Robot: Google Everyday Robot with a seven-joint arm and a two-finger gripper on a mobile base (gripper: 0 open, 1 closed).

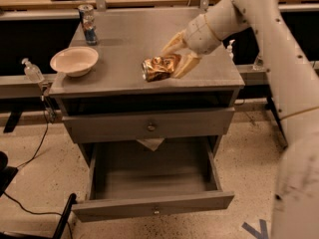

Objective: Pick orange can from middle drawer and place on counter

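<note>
The orange can (157, 68) is crinkled and golden, lying on its side. My gripper (173, 58) is shut on it from the right, with one finger (173, 41) behind it and one finger (188, 65) in front. The can is over the front right part of the grey counter (124, 39), at or just above the surface; I cannot tell whether it touches. The middle drawer (154, 206) is pulled out at the bottom of the cabinet, and its tray holds nothing I can see.
A beige bowl (74, 60) sits at the counter's left front. A tall blue, red and silver can (88, 24) stands at the back left. The taller-fronted drawer (149, 126) is shut. Small bottles stand on side ledges left (32, 71) and right (230, 49).
</note>
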